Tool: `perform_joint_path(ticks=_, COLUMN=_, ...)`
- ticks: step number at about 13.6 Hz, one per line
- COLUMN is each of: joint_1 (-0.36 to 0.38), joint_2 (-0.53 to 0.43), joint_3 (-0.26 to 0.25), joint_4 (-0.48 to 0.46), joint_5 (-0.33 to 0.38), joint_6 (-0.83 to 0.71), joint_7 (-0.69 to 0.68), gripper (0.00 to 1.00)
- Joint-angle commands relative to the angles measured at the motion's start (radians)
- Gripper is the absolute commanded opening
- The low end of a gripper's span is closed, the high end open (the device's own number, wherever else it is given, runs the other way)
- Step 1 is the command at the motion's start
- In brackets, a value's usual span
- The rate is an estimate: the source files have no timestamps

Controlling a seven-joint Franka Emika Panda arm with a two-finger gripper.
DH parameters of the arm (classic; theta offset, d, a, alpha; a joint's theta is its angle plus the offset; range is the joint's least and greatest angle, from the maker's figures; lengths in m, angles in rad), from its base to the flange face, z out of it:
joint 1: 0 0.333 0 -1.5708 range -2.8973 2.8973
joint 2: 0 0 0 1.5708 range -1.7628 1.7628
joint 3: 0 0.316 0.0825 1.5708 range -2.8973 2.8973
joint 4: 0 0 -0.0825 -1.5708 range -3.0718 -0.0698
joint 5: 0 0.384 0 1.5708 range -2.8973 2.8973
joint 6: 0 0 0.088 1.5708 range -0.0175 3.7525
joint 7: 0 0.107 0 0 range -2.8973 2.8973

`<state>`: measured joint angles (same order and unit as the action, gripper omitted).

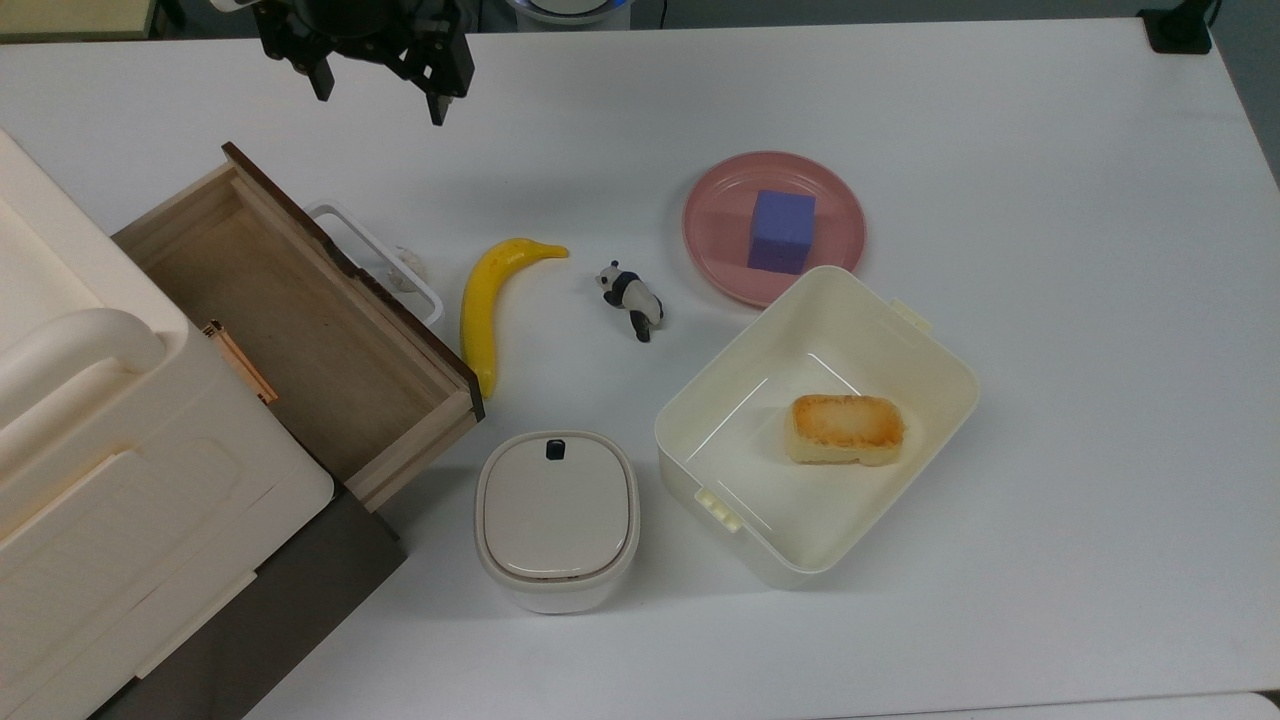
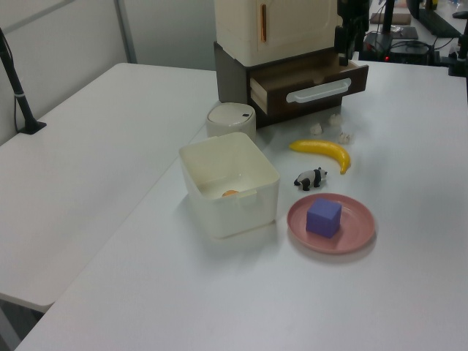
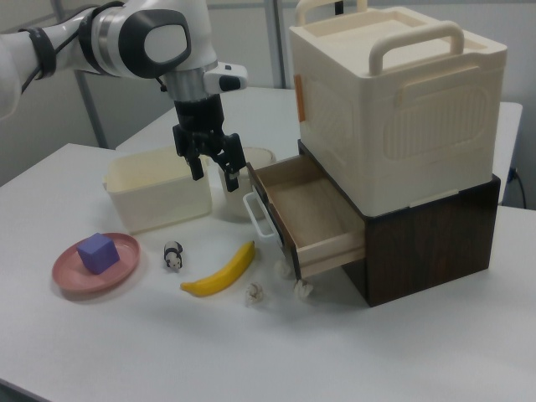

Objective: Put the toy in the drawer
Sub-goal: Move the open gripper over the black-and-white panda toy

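Top view: my black two-finger gripper (image 1: 380,100) hangs at the upper left of the frame, fingers spread wide and empty. The one small black-and-white panda toy (image 1: 631,299) lies toward frame centre, lower right of my fingers, its body running diagonally. One open light-wood drawer (image 1: 300,320) sits left, one yellow banana (image 1: 487,305) between them.
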<state>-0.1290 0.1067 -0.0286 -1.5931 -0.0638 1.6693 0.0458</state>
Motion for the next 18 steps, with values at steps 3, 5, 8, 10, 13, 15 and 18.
perform_joint_path(ticks=3, joint_1=0.006, joint_2=-0.007, joint_3=0.001, joint_4=-0.005, joint_5=0.002, joint_6=-0.022, joint_7=-0.003, gripper=1.0)
perform_joint_path(ticks=5, joint_1=0.006, joint_2=-0.004, joint_3=0.001, joint_4=-0.008, joint_5=0.002, joint_6=-0.02, joint_7=-0.004, gripper=1.0)
perform_joint_path(ticks=8, joint_1=0.008, joint_2=-0.001, joint_3=0.001, joint_4=-0.01, joint_5=0.002, joint_6=-0.02, joint_7=-0.006, gripper=1.0)
perform_joint_path(ticks=10, joint_1=0.022, joint_2=0.004, joint_3=0.001, joint_4=-0.016, joint_5=0.002, joint_6=-0.02, joint_7=-0.006, gripper=1.0)
perform_joint_path(ticks=13, joint_1=0.029, joint_2=0.017, joint_3=0.001, joint_4=-0.027, joint_5=0.002, joint_6=-0.017, joint_7=-0.006, gripper=1.0)
perform_joint_path(ticks=15, joint_1=0.051, joint_2=0.027, joint_3=0.001, joint_4=-0.04, joint_5=0.002, joint_6=-0.013, joint_7=-0.006, gripper=1.0)
perform_joint_path(ticks=18, joint_1=0.078, joint_2=0.028, joint_3=0.001, joint_4=-0.102, joint_5=0.002, joint_6=0.039, joint_7=0.002, gripper=1.0)
